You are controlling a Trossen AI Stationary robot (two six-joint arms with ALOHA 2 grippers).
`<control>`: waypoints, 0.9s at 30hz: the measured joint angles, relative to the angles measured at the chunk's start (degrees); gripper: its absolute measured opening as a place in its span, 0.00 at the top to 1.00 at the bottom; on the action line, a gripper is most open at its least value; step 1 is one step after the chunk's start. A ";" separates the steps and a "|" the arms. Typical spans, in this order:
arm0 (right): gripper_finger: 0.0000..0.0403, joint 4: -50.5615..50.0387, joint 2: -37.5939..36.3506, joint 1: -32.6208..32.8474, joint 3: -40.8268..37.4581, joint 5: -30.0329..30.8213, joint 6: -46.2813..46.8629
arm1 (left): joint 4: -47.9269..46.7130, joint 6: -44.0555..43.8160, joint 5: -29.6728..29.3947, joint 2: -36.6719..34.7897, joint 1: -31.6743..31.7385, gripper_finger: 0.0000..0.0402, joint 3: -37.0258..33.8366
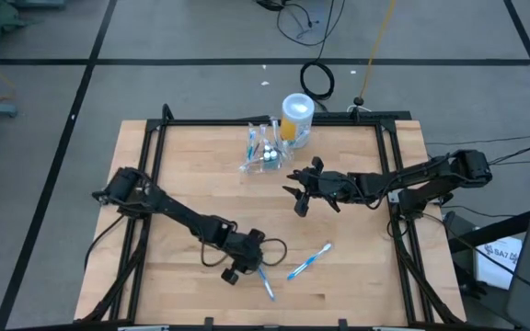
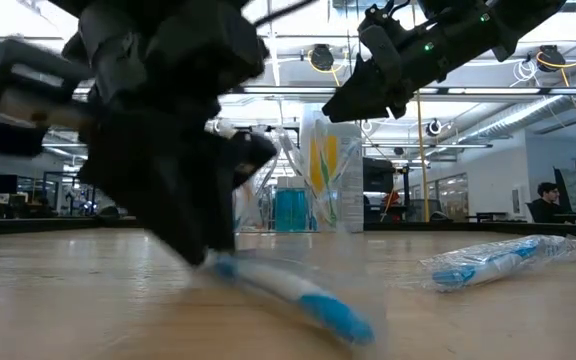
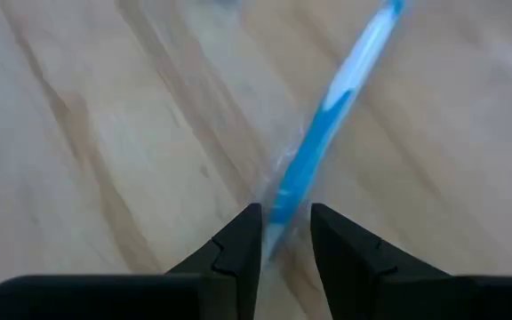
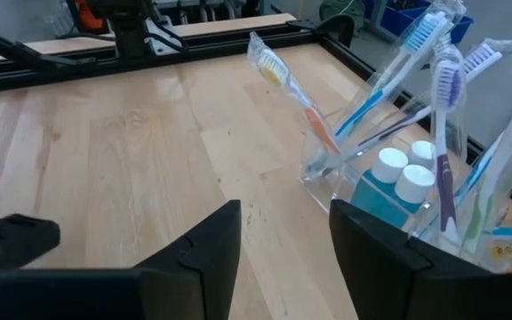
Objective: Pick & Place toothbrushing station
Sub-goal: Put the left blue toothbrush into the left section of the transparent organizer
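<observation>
Your left gripper [image 1: 251, 264] is part open around one wrapped toothbrush [image 1: 265, 280] at the bench's [image 1: 155, 285] near middle. Your right gripper [image 1: 299, 187] hovers part open and empty beside the clear cup [image 1: 263, 147] at the far edge, already holding several brushes. Two remain outside: this one and another [image 1: 309, 261] just right.

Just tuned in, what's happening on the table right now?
The left gripper is down at the near side of the table, its fingers part open around a wrapped blue toothbrush lying on the wood. A second wrapped toothbrush lies just beside it. The right gripper hovers open and empty near the clear cup, which already holds several brushes, next to the yellow container.
</observation>
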 joint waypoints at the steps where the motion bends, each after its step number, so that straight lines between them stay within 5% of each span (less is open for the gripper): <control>1: 0.59 -0.03 0.00 0.00 0.00 0.00 0.00 | -1.67 0.33 0.00 0.54 0.08 0.74 0.71; 11: 0.59 0.21 0.00 0.00 0.00 -0.02 0.00 | -8.80 3.54 -0.65 1.39 2.31 0.76 2.74; 18: 0.59 1.75 0.00 -0.01 0.00 -0.24 2.96 | -9.90 4.39 -2.43 0.48 2.45 0.97 2.65; 27: 0.59 3.06 -0.02 -0.19 0.00 -11.05 3.68 | -16.45 14.65 -15.40 -9.64 0.68 0.98 2.41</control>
